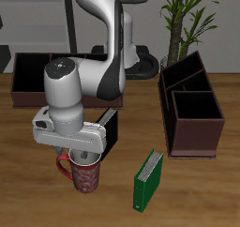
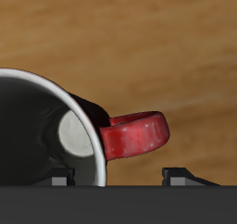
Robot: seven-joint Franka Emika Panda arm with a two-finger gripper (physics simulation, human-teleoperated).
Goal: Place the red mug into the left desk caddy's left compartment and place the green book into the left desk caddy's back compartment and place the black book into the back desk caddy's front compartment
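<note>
I have the arm [image 1: 94, 76] folded forward from its base and bent down at the wrist, so my gripper [image 1: 82, 158] points straight down, low over the table near its front edge. In the wrist view I see the red mug and the two fingertips [image 2: 190, 175] set apart; I can't tell whether they grip anything

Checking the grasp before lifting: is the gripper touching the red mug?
Cannot tell. In the exterior view, the gripper hides only part of the red mug's rim; the wrist view shows no contact.
</note>
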